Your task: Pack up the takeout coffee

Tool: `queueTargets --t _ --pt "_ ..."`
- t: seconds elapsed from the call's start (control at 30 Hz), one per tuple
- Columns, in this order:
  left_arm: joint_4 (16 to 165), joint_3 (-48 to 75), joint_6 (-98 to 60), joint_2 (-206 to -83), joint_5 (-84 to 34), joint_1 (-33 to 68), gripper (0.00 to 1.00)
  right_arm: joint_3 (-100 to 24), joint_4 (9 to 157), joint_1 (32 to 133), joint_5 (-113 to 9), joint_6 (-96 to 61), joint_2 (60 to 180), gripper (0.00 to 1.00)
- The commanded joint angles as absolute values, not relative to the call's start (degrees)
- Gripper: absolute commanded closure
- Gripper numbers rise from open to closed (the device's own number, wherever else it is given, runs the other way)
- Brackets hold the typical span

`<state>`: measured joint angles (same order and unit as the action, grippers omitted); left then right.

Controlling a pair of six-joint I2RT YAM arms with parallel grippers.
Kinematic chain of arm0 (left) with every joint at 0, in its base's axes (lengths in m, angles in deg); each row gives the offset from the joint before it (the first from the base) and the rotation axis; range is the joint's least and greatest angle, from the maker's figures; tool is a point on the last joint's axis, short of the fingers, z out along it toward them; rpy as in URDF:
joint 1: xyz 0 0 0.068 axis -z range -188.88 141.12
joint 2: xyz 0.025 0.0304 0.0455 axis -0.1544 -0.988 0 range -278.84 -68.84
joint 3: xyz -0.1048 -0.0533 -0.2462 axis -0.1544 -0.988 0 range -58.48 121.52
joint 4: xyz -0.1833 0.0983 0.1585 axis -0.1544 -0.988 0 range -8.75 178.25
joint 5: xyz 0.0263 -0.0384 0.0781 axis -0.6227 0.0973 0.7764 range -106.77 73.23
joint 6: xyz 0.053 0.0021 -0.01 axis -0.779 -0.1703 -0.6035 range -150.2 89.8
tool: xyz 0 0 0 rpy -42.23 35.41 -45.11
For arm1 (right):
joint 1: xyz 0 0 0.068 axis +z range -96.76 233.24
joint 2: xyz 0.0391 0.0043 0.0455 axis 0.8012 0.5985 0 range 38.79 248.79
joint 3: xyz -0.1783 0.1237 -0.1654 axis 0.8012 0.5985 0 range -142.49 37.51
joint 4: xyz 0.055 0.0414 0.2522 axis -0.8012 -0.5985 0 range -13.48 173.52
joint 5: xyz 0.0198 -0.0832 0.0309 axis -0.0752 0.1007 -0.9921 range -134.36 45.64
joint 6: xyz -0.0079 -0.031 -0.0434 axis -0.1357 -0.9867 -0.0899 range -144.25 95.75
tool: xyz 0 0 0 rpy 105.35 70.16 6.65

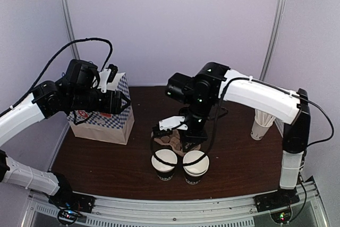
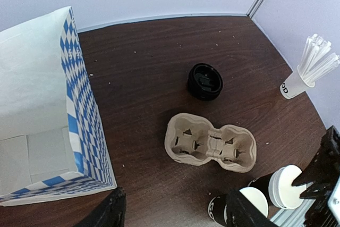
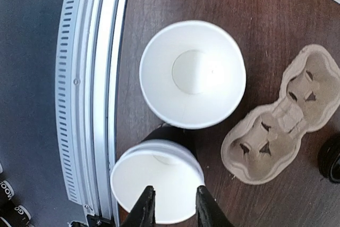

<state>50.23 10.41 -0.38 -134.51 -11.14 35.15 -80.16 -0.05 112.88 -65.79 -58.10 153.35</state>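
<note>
- Top external: my left gripper (image 1: 123, 101) hangs over the paper bag (image 1: 106, 123). My right gripper (image 1: 192, 143) is above the stack of cups (image 1: 195, 166), with the takeout coffee cup (image 1: 164, 164) at its 9 o'clock.
- Left wrist: my jaws are spread wide and empty. The black lid (image 2: 205, 81) lies at 12 o'clock of the cup carrier (image 2: 210, 143).
- Right wrist: my fingers (image 3: 144, 208) sit slightly apart over the stack's rim, with nothing between them. The coffee cup stands lidless at 12 o'clock.

Seen from above, the right arm (image 1: 255, 97) hides most of the beige moulded-pulp cup carrier (image 1: 169, 141). The right wrist view's edge crops the round black plastic lid (image 3: 331, 164).
</note>
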Motion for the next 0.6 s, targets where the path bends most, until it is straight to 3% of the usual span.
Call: queueTargets --t 0.0,0.27,0.43,0.57 --pt "51.88 11.48 -1.25 -134.75 -11.37 35.19 0.35 -70.44 2.4 110.8 -60.74 -58.1 146.12 0.73" --pt "53.95 10.57 0.01 -137.4 -13.65 35.25 0.35 -61.62 5.84 108.45 -56.32 -55.78 141.79 0.61" --pt "54.32 10.61 0.3 -138.2 -14.7 35.25 0.35 -61.11 6.45 108.34 -57.96 -54.26 143.51 0.62" --pt "54.23 10.2 0.57 -137.87 -14.87 35.24 0.34 -61.26 6.95 108.33 -60.08 -53.23 145.0 0.69"
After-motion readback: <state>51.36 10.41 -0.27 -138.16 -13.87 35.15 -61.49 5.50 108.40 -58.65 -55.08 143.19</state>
